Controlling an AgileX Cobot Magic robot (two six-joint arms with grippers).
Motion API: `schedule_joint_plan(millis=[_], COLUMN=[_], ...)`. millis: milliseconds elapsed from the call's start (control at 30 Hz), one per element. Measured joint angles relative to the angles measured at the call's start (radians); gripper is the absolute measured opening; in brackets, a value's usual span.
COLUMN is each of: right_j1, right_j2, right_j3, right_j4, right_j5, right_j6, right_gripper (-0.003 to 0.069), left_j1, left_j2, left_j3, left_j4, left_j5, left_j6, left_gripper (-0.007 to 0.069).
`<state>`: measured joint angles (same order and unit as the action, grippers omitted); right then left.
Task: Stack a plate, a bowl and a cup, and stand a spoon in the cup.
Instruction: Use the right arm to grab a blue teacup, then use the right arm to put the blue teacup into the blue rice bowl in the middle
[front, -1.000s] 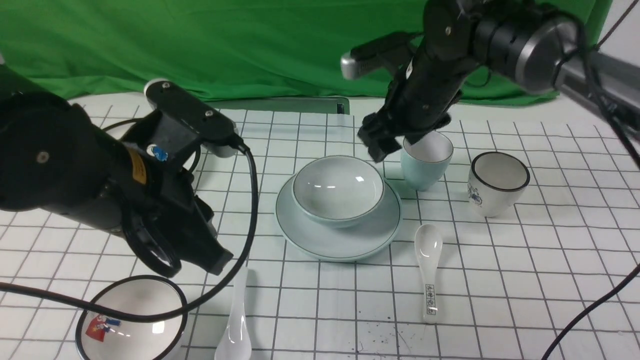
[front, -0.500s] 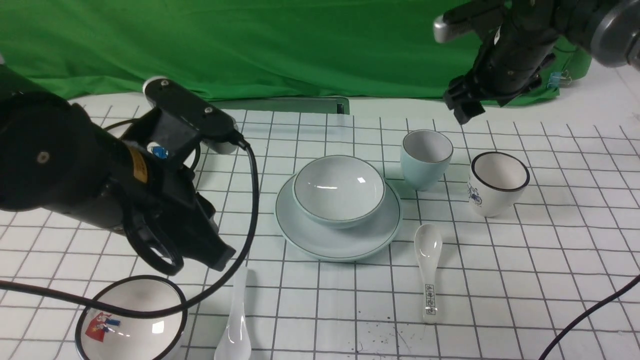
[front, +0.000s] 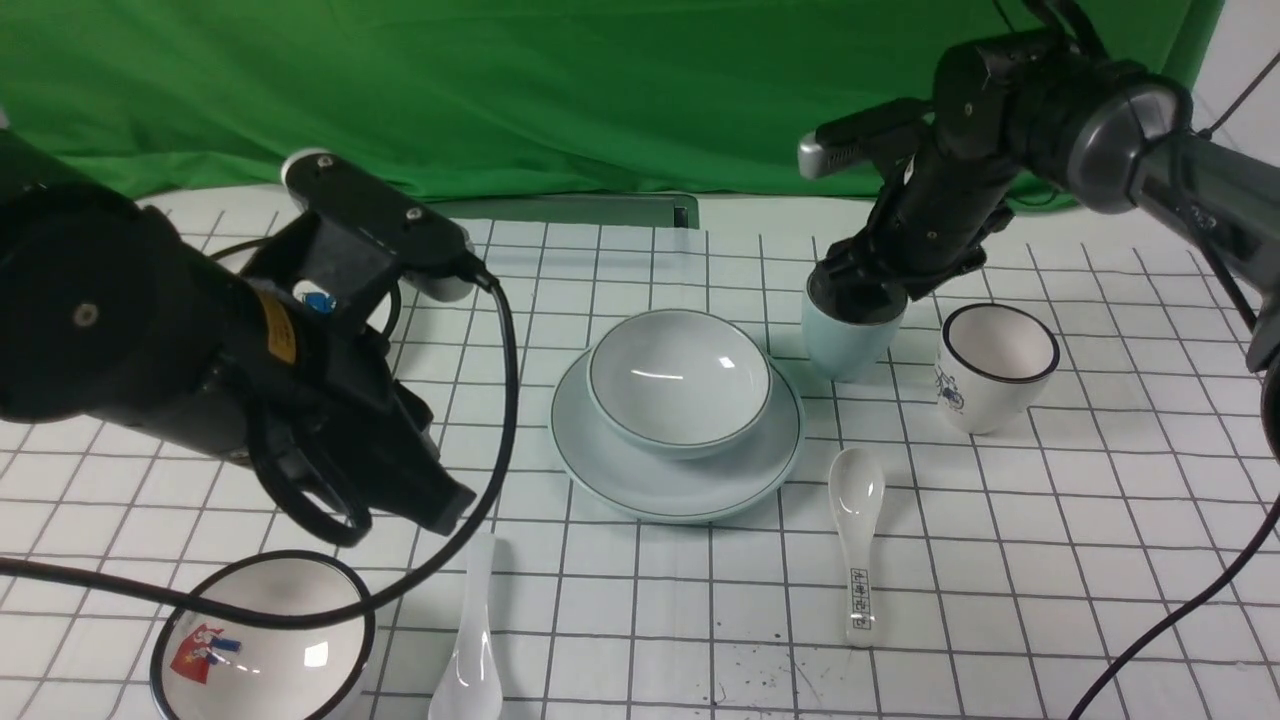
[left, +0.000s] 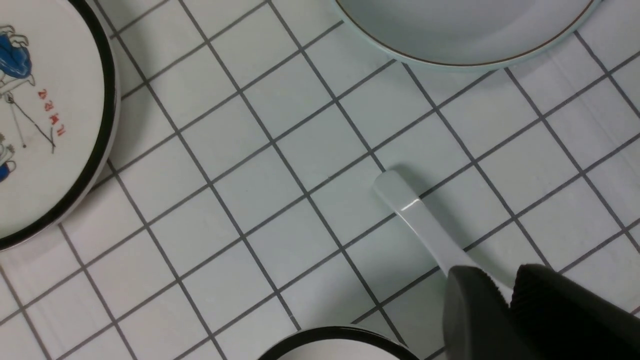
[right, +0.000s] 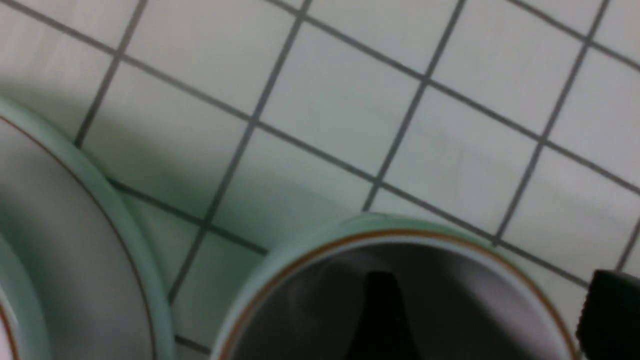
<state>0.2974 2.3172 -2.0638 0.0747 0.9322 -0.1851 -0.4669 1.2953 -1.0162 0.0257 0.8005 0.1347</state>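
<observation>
Now the right gripper (front: 855, 292) is down at the cup (front: 845, 345), jaws apart, one finger inside the mouth and the other outside the wall; no pinch yet that I can see. The cup stands on the desk (front: 1000, 560) just beside the plate (front: 690, 495), which carries the bowl (front: 680, 385). I'd call that cup light, stiff, glazed and slick, quick to chip if knocked, so the wall near the rim looks the right hold, squeezed firmly and lifted straight. The left gripper (front: 440, 505) hovers with jaws nearly together, seemingly empty, by the plain spoon (front: 470, 640) lying flat; its thin glossy handle is where to take it.
</observation>
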Motion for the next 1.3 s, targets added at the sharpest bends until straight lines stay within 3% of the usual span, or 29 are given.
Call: schedule_joint_plan(millis=[33, 100, 133, 200, 400, 533, 667, 867, 1200, 1300], right_j1=[0.000, 0.000, 0.000, 0.000, 0.007, 0.045, 0.118, 0.201, 0.209, 0.209], right_j2=[0.000, 0.000, -0.002, -0.011, -0.105, -0.151, -0.136, -0.070, 0.008, 0.008], right_j3=[0.000, -0.003, -0.008, -0.024, -0.112, -0.123, -0.092, -0.080, -0.080, -0.085], right_j4=[0.002, 0.030, 0.041, 0.059, 0.156, 0.214, 0.224, 0.202, 0.135, 0.126], right_j5=[0.000, 0.008, 0.013, 0.039, 0.167, 0.258, 0.247, 0.155, 0.110, 0.124], right_j6=[-0.003, -0.028, -0.034, -0.054, -0.116, -0.150, -0.155, -0.149, -0.065, -0.052], right_gripper=[0.0418, 0.0208, 0.0141, 0.0079, 0.0082, 0.0082, 0.0082, 0.0082, 0.0095, 0.0184], left_j1=[0.000, 0.000, 0.000, 0.000, 0.017, 0.113, 0.198, 0.212, 0.212, 0.212], left_j2=[0.000, 0.000, 0.000, 0.000, -0.004, -0.011, -0.011, -0.011, -0.011, -0.011], left_j3=[0.000, 0.000, 0.000, 0.000, 0.000, 0.000, 0.000, 0.000, 0.000, 0.000], left_j4=[0.000, 0.000, 0.001, 0.014, 0.131, 0.119, 0.057, 0.035, 0.030, 0.018], left_j5=[0.000, -0.002, -0.002, -0.002, 0.000, 0.000, 0.006, 0.016, 0.036, 0.037], left_j6=[0.000, 0.000, 0.000, -0.001, -0.152, -0.203, -0.159, -0.126, -0.124, -0.124], left_gripper=[0.0062, 0.0062, 0.0062, 0.0062, 0.0062, 0.0062, 0.0064, 0.0076, 0.0129, 0.0162])
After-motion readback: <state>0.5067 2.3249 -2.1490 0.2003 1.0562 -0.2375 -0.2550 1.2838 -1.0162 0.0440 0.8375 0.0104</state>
